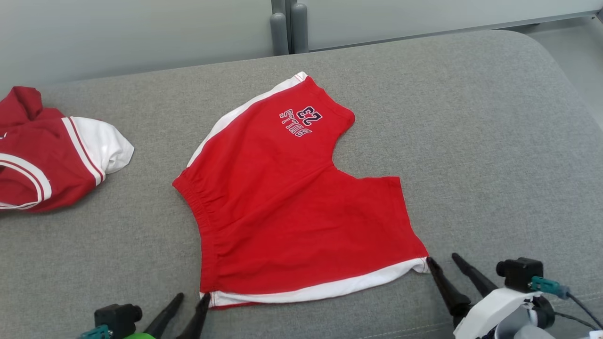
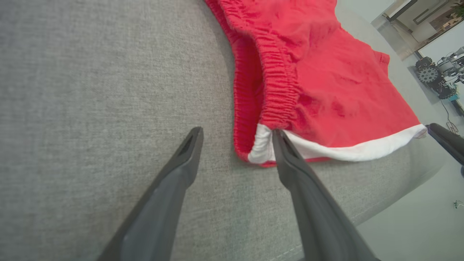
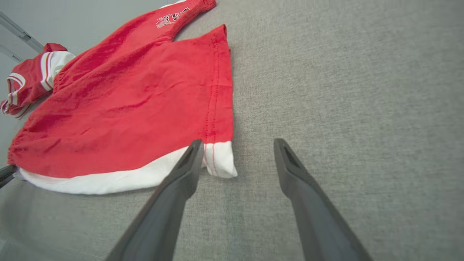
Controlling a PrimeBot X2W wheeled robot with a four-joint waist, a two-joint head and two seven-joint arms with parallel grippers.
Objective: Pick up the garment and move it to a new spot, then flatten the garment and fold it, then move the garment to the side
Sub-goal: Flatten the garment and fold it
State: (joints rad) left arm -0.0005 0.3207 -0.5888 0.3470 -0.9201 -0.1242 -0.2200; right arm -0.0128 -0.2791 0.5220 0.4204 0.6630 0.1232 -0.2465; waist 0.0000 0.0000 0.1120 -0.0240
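Note:
The garment is a pair of red shorts with white side stripes and a "BULLS 23" print, lying spread flat on the grey cushion. My left gripper stands open at the shorts' near waistband corner; in the left wrist view the garment has its white corner touching one of the gripper's fingers. My right gripper stands open at the near leg-hem corner. In the right wrist view the garment lies left of that gripper, whose left finger tip overlaps the white hem corner. Nothing is held.
A second red-and-white garment lies crumpled at the cushion's left edge. The cushion's right side is bare grey fabric. Two grey posts stand behind the back edge, with pale upright panels beyond.

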